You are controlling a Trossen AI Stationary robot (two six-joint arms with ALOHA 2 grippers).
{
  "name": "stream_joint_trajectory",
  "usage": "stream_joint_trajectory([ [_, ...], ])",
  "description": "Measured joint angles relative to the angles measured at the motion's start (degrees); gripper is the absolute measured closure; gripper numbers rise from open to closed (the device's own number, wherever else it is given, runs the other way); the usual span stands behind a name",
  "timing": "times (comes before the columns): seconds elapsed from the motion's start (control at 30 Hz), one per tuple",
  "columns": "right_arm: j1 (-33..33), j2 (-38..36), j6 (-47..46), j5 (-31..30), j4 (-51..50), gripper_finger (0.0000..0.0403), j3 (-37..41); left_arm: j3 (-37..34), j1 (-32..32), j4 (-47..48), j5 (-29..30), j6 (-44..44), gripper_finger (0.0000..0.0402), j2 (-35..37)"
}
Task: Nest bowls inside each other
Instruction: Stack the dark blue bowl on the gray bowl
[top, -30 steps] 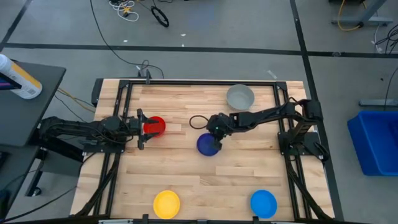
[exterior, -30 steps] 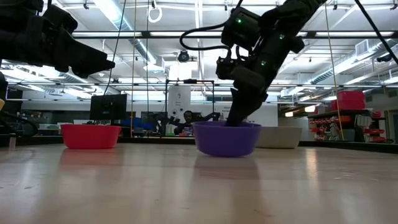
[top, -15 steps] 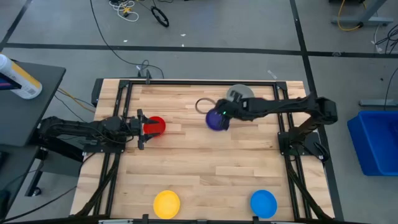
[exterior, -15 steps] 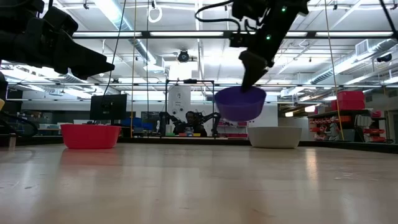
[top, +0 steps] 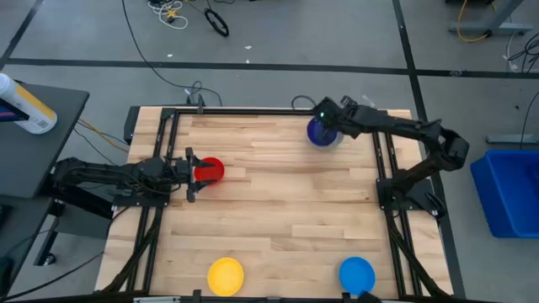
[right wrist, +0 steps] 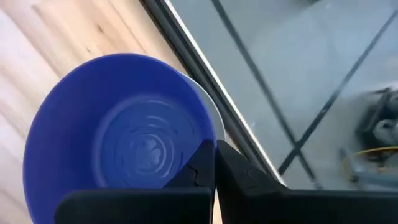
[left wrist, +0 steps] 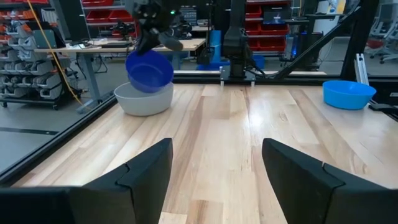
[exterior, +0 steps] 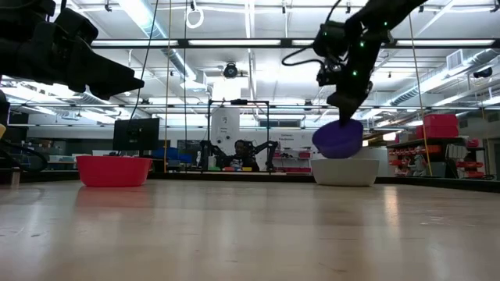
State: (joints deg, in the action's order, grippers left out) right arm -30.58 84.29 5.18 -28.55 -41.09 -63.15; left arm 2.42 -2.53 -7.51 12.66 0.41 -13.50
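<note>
A: Item one, writing or labels; anything legible?

B: None on the bowls or arms; the bottle on the side table at far left carries a coloured label too small to read.

A: Item two, right end effector?

B: Clamped tight on the rim of the dark blue bowl; the bowl hangs tilted just above the grey bowl at the far right of the surface. A second ago the dark blue bowl sat on the boards near the centre; half a second ago it was lifted and partway across; now it is over the grey one.

A: Item three, left end effector?

B: Fingers spread wide, holding nothing; poised at the red bowl on the left side, same place as a second ago.

A: Item four, remaining bowls?

B: Yellow bowl and lighter blue bowl at the near edge, well apart, unmoved.

A: Item five, differences between views?

B: From above the dark blue bowl covers the grey almost wholly; the low view shows no gap between them; the right wrist view shows the blue interior with a pale sliver of grey rim behind it; the left wrist view shows the pair far off and the lighter blue bowl to one side.
</note>
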Motion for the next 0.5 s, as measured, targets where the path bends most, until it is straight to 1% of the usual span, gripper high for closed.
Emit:
stream_joint_trajectory([
  [0.13,-4.7,0.0,0.9,9.5,2.7,0.0401,1.8,0.0,0.0,0.0,0.0,0.0,0.0146,0.0],
  [0.2,-6.4,0.0,0.9,12.9,3.7,0.0402,3.1,0.0,0.0,0.0,0.0,0.0,0.0146,0.0],
  [0.33,-8.4,0.0,0.9,18.3,5.8,0.0402,6.2,0.0,0.0,0.0,0.0,0.0,0.0146,0.0],
  [0.5,-8.9,0.2,-0.2,21.5,6.9,0.0402,9.2,0.0,0.0,0.0,0.2,0.0,0.0146,0.0],
])
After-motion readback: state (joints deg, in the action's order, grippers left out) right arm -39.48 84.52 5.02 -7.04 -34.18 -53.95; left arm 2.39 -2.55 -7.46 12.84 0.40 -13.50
